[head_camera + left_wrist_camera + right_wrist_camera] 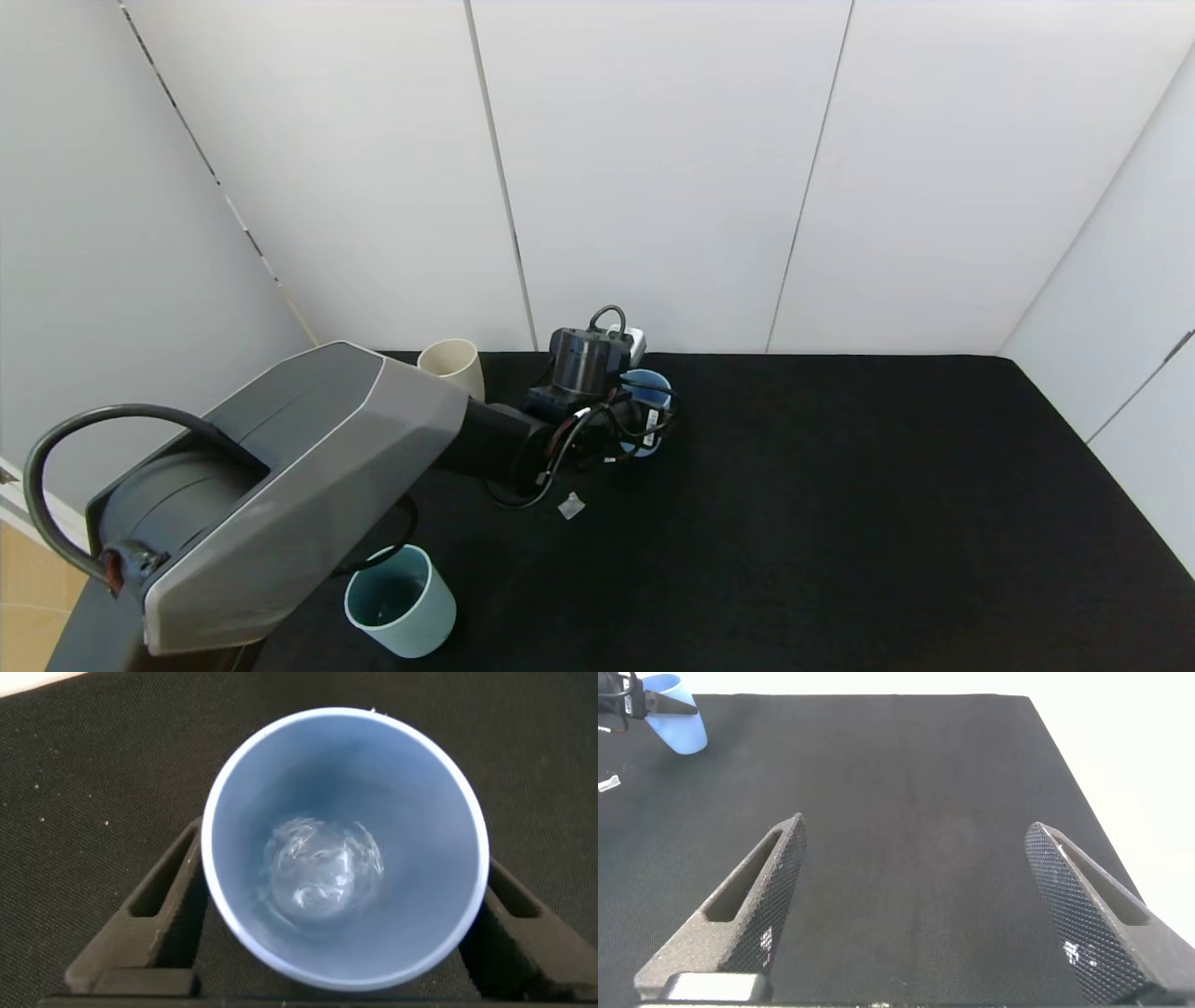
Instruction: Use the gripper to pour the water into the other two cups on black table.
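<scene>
My left gripper (642, 422) reaches to the back middle of the black table (840, 485) and is opening around a light blue tumbler (647, 385). In the left wrist view the jaws stand on both sides of this tumbler (411, 793), and a little clear water (322, 873) lies at its bottom. The slim beige cup (453, 366) stands upright at the table's back edge, left of the gripper. The wider pale teal cup (400, 602) stands upright near the front left, beside my left arm. My right gripper (915, 831) is open and empty above bare table, out of the head view.
A small clear scrap (570, 505) lies on the table just in front of the left wrist. White wall panels stand close behind the back edge. The right wrist view shows the light blue tumbler (680, 723) far off, tilted in the left gripper.
</scene>
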You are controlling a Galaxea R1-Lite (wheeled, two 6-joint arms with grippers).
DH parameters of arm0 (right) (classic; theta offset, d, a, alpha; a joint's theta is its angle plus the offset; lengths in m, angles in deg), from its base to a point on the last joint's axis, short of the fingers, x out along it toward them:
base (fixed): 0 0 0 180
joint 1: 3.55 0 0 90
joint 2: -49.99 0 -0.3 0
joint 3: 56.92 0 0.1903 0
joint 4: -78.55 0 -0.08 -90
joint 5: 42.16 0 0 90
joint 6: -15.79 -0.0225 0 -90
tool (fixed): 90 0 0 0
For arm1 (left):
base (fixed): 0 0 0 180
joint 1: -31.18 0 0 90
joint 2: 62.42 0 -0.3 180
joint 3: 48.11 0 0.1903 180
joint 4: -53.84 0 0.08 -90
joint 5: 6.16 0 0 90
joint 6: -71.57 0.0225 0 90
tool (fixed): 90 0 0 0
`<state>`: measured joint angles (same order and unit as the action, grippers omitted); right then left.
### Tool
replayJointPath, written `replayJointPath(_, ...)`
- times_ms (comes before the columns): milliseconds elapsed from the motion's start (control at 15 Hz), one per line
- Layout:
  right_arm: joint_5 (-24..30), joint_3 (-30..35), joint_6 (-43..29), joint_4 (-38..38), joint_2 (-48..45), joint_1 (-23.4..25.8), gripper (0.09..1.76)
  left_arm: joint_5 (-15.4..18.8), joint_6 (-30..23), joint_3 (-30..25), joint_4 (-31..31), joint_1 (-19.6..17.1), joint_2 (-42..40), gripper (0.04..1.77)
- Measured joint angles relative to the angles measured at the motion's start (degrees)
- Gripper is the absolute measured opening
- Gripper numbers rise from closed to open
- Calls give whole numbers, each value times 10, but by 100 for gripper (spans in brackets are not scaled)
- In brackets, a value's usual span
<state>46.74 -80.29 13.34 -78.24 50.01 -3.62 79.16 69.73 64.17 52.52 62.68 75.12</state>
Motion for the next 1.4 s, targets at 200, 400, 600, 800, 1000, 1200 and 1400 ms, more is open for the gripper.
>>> replayJointPath(200, 0, 0, 0, 0, 0, 0, 171, -4, 0, -7, 1, 5, -15, 160)
replayJointPath(400, 0, 0, 0, 0, 0, 0, 171, -8, 2, -35, 2, 11, -60, 164)
replayJointPath(600, 0, 0, 0, 0, 0, 0, 171, -20, 2, -85, 2, 16, -127, 166)
replayJointPath(800, 0, 0, 0, 0, 0, 0, 171, -37, 2, -144, 2, 21, -202, 168)
replayJointPath(1000, 0, 0, 0, 0, 0, 0, 171, -55, 3, -204, 5, 24, -291, 169)
replayJointPath(1200, 0, 0, 0, 0, 0, 0, 171, -72, 5, -285, 10, 26, -409, 170)
replayJointPath(1400, 0, 0, 0, 0, 0, 0, 171, -92, 5, -361, 31, 25, -521, 170)
